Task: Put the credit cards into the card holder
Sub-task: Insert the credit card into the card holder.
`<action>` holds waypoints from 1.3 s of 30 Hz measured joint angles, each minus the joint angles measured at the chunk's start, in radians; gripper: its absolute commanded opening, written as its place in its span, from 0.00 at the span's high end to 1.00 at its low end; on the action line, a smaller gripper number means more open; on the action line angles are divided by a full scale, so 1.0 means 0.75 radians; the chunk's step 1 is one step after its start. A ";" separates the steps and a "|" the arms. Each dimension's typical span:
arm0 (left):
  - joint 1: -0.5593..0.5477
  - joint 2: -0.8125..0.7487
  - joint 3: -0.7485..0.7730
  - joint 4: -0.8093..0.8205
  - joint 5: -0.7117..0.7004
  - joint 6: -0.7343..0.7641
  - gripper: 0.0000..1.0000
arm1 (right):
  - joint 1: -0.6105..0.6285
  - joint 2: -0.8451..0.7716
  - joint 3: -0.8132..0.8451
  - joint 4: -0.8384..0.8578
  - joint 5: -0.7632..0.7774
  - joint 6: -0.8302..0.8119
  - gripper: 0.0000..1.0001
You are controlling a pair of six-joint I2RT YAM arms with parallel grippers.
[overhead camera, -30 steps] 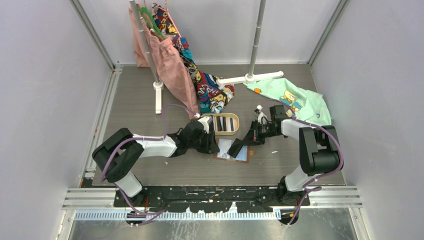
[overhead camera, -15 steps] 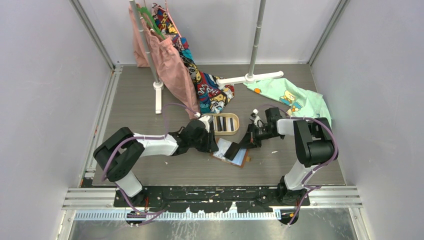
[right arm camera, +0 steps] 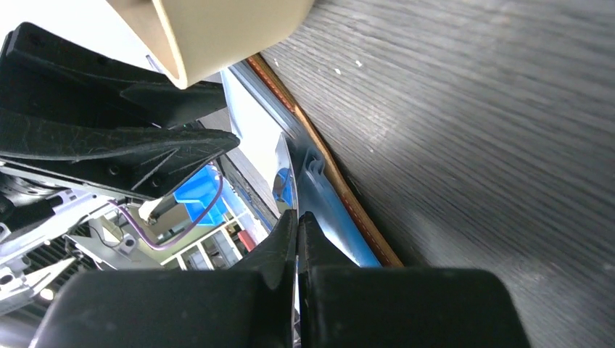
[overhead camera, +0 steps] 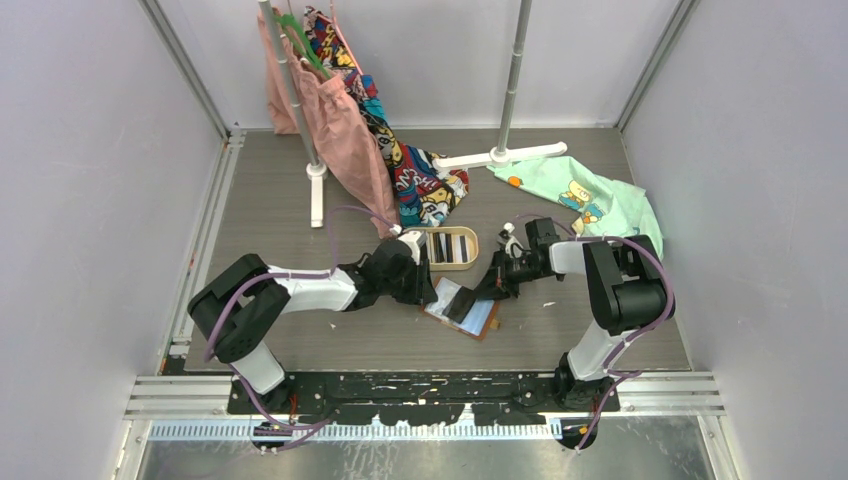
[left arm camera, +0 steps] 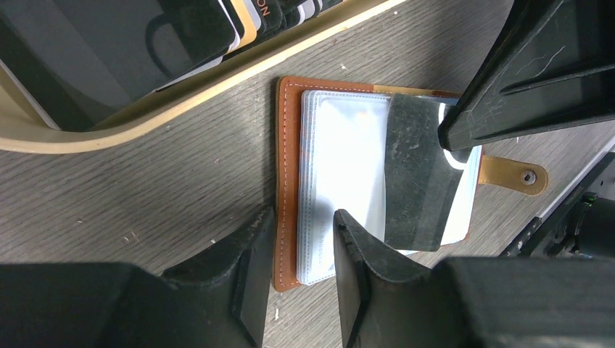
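The tan leather card holder (overhead camera: 482,320) (left arm camera: 288,167) lies open on the table, clear sleeves up, snap tab (left arm camera: 513,174) to one side. My left gripper (overhead camera: 427,288) (left arm camera: 297,246) is open, its jaws straddling the holder's spine edge: one finger (left arm camera: 250,283) beside the leather, the other (left arm camera: 355,268) over the sleeves. My right gripper (overhead camera: 484,289) (right arm camera: 297,217) is shut on a dark credit card (overhead camera: 462,298) (left arm camera: 417,174) (right arm camera: 281,170), held slanted over the sleeves. More credit cards (overhead camera: 452,246) (left arm camera: 145,36) stand in the oval wooden tray (overhead camera: 473,247) (left arm camera: 217,80) behind the holder.
A garment rack's white foot (overhead camera: 500,154) and pole stand behind, with pink and patterned clothes (overhead camera: 420,185) draped at back left. A green printed shirt (overhead camera: 600,205) lies at back right. Grey walls enclose the table.
The right gripper has carried the dark card left and lower over the holder. The holder has turned slightly on the table. The left jaws have narrowed a little.
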 measured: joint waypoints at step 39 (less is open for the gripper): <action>0.001 0.006 0.000 0.012 0.002 -0.001 0.61 | 0.113 0.107 0.116 -0.014 0.075 0.148 0.89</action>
